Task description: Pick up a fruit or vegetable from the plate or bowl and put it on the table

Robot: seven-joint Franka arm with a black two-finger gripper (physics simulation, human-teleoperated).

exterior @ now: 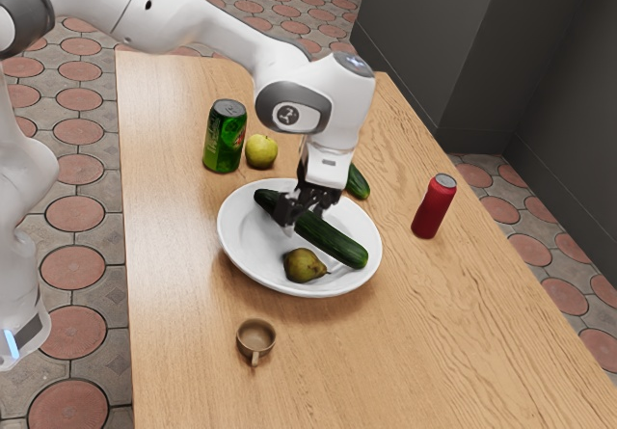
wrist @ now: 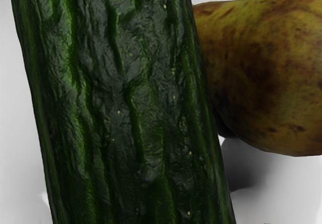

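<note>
In the exterior view, the black gripper (exterior: 305, 205) is low over the white plate (exterior: 233, 246), right at the long dark green cucumber (exterior: 331, 239). Its grip on the cucumber cannot be made out there. The cucumber lies slanted across the plate, partly covered by the gripper. A brownish-green pear (exterior: 304, 265) rests beside it on the same plate. In the wrist view, the cucumber (wrist: 123, 103) runs large and close under the hand, with the pear (wrist: 266, 68) alongside and partly behind it.
Beyond the plate on the wooden table (exterior: 193, 352) stand a green can (exterior: 225, 138) and a yellow-green apple (exterior: 261, 150). A second cucumber (exterior: 358, 182) lies partly behind the gripper. A red can (exterior: 434, 205) stands toward the exterior view's right, and a small brown cup (exterior: 255, 336) sits nearer the camera.
</note>
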